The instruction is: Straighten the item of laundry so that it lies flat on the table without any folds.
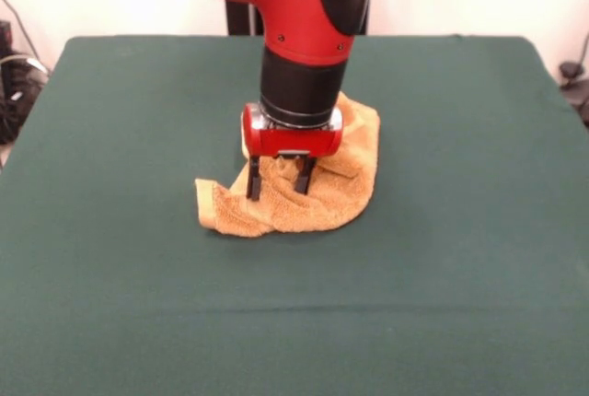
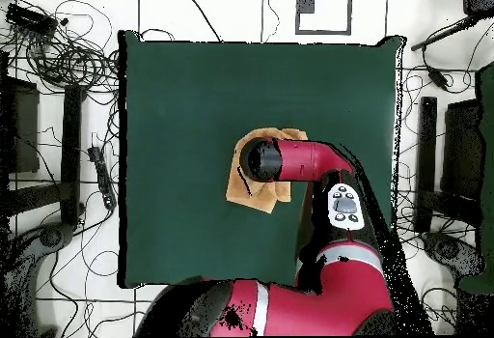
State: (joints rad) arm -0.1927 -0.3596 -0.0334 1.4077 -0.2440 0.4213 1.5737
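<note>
1. One towel [image 1: 304, 184] on the table [image 1: 460, 276], and it sits close to the middle of the green cloth, well clear of all four edges.
2. Bunched, that towel: a rumpled mound with layers doubled over, and one flap [image 1: 213, 204] sticking out low at one side. Nowhere near flat yet.
3. Down comes the arm from the robot's edge, wrist vertical, so the gripper [image 1: 278, 180] points straight into the cloth.
4. Two dark fingers [image 1: 252, 182] stand moderately apart, tips down in the folds. Cloth lies between them, though whether they have pinched it I cannot tell; they read as parted, not clamped.
5. Why there? My guess is it wants a top layer near the mound's middle, something to lift and drag outward.
6. From overhead, the wrist covers much of the towel; its side toward the far edge, one side edge and a large flap toward the robot's base still show.
7. Judgement: early in the job, since every fold remains to be opened.
</note>
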